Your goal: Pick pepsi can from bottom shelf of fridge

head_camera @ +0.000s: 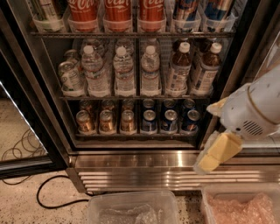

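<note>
I am looking into the fridge (153,168). My jaws are hanging at four o'clock in the view, in front of the fridge's right frame, at the end of my white arm (256,105) and apart from every can. On the bottom shelf (135,136), gold cans (106,121) are filling the nine-o'clock half and blue ones the three-o'clock half. The front pepsi can (191,119), nearest my jaws, is standing upright. Water bottles (124,72) are sitting on the rack above, with red Coca-Cola cans (117,11) at twelve. A clear bin (131,194) is lying at six.
</note>
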Controlling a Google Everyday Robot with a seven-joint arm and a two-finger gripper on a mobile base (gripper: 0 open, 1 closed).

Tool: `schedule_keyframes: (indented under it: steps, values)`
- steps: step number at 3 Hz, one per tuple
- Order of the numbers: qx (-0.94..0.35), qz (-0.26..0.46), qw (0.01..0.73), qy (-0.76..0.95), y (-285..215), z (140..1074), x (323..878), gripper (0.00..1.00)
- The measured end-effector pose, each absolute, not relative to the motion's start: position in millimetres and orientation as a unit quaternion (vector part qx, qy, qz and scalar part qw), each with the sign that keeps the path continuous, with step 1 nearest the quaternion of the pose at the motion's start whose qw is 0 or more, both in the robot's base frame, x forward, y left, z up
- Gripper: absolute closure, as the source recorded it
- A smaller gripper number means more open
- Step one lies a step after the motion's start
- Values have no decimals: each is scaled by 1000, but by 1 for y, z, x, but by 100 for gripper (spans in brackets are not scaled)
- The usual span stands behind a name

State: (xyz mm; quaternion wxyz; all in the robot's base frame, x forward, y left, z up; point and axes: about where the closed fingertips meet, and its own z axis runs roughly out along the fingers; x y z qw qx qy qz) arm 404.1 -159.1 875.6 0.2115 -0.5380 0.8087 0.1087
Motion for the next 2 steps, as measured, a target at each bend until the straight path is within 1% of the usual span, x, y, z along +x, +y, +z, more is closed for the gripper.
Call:
schedule_keyframes:
  steps: [2]
  values:
    - [-529, 119, 221, 810, -151, 871, 404, 0]
